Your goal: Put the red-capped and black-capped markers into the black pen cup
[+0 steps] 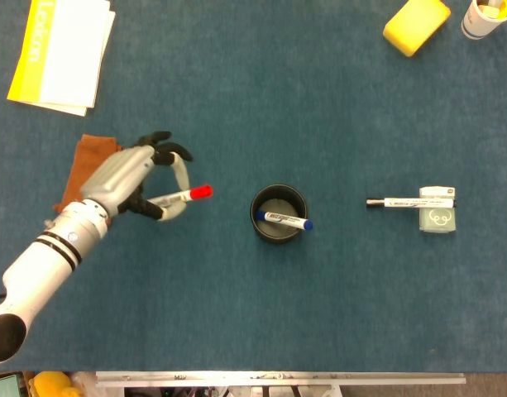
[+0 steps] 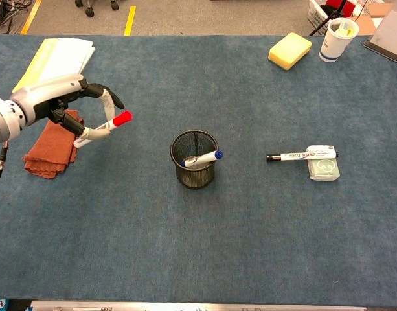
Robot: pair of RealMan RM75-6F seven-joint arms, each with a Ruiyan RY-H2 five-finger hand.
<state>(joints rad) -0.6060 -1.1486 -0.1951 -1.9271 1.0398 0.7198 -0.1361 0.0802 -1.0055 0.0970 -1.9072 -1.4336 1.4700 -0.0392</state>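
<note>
My left hand point(image 1: 133, 178) point(image 2: 68, 103) holds the red-capped marker point(image 1: 184, 196) point(image 2: 111, 124) in the air, its cap pointing toward the black pen cup point(image 1: 278, 214) point(image 2: 195, 159), still well to the left of it. A blue-capped marker point(image 1: 284, 221) point(image 2: 203, 157) leans inside the cup. The black-capped marker point(image 1: 398, 202) point(image 2: 295, 156) lies flat to the right of the cup, its far end resting on a small pale eraser point(image 1: 437, 217) point(image 2: 324, 168). My right hand shows in neither view.
A brown cloth point(image 1: 83, 165) point(image 2: 49, 150) lies under my left arm. A yellow-and-white booklet point(image 1: 63, 50) point(image 2: 54, 65) is at the back left. A yellow sponge point(image 1: 415, 24) point(image 2: 289, 50) and a paper cup point(image 1: 487, 16) point(image 2: 335, 37) stand at the back right.
</note>
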